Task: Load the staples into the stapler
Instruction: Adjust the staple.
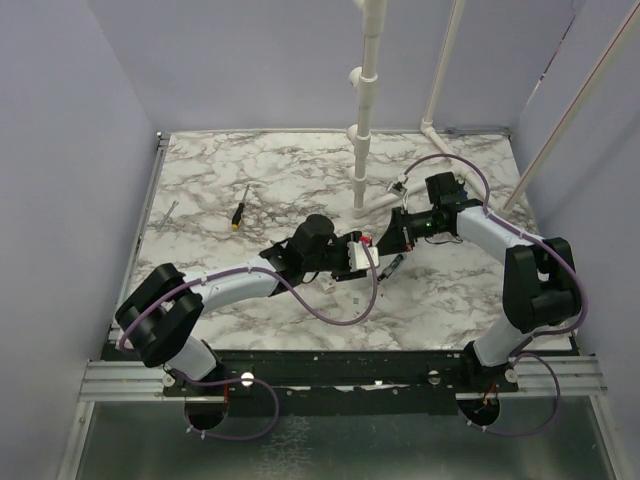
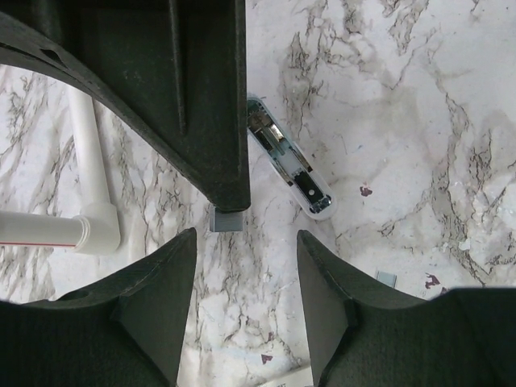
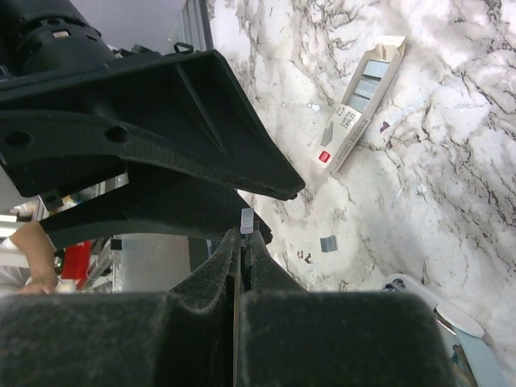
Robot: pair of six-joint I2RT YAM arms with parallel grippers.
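The stapler (image 2: 289,159) lies open on the marble table, white with its metal channel showing; it also shows in the top view (image 1: 392,267) and at the lower right of the right wrist view (image 3: 435,302). My right gripper (image 3: 244,235) is shut on a short grey strip of staples (image 3: 247,219), held well above the table beside the stapler. That strip shows in the left wrist view (image 2: 226,219) under the right finger. My left gripper (image 2: 246,266) is open and empty, hovering close to the strip and the stapler.
An open white staple box (image 3: 359,105) lies near the grippers. A loose staple piece (image 3: 328,243) lies on the table, also in the left wrist view (image 2: 386,277). A yellow-black screwdriver (image 1: 238,213) lies at left. A white pipe stand (image 1: 362,150) rises behind.
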